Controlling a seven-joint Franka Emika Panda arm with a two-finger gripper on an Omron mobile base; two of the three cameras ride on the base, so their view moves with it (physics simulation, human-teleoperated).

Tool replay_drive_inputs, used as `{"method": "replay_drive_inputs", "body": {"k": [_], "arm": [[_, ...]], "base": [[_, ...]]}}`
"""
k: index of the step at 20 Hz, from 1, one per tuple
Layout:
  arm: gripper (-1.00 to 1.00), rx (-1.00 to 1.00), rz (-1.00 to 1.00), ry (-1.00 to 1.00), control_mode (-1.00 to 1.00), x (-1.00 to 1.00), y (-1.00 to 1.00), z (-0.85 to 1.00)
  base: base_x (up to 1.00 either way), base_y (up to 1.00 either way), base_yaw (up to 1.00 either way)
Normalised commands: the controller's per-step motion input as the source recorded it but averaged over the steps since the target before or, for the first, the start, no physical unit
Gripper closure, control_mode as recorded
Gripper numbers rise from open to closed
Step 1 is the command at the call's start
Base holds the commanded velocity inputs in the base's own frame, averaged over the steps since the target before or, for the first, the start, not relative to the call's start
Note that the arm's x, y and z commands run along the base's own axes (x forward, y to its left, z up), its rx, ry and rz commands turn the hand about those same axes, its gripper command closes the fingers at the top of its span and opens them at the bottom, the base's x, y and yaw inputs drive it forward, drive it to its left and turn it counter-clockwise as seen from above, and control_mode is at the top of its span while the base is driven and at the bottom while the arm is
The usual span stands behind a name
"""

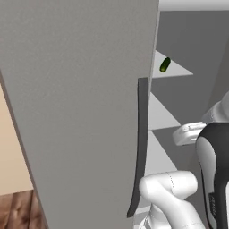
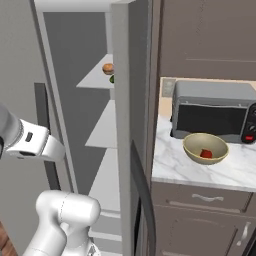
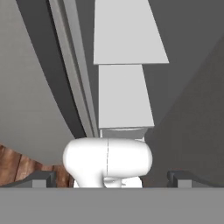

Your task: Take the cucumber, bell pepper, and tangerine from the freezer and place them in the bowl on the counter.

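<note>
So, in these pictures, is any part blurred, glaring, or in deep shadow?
Left base view: slim dark green cucumber looks soft, small. Right base view: evenly lit, pale yellow-olive bowl and white marble counter sharp, no glare. Hand view: tall grey freezer interior is dim.

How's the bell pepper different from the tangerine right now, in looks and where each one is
The bell pepper is glossy red; the tangerine is a duller orange-tan. The bell pepper already lies inside the bowl on the counter, while the tangerine sits on an upper shelf in the freezer, beside the cucumber. Both are small, rounded and similar in size.
</note>
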Motion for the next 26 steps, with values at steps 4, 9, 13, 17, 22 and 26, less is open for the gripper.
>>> {"method": "replay_drive_inputs", "body": {"k": [4, 9, 13, 17, 22, 26], "arm": [[-1.00, 0.00, 0.00, 0.00, 1.00, 0.00, 0.00, 0.00], [-1.00, 0.00, 0.00, 0.00, -1.00, 0.00, 0.00, 0.00], [-1.00, 0.00, 0.00, -0.02, -1.00, 0.10, -0.24, -0.01], [-1.00, 0.00, 0.00, -0.03, -1.00, 0.20, -0.36, 0.11], [-1.00, 0.00, -0.02, -0.04, -1.00, 0.05, -0.15, 0.19], [-1.00, 0.00, -0.05, -0.10, -1.00, 0.03, -0.01, 0.14]], "base": [[0.23, -0.52, 0.00], [0.01, -0.11, 0.00], [0.00, 0.00, 0.00], [0.00, 0.00, 0.00], [0.00, 0.00, 0.00], [0.00, 0.00, 0.00]]}}
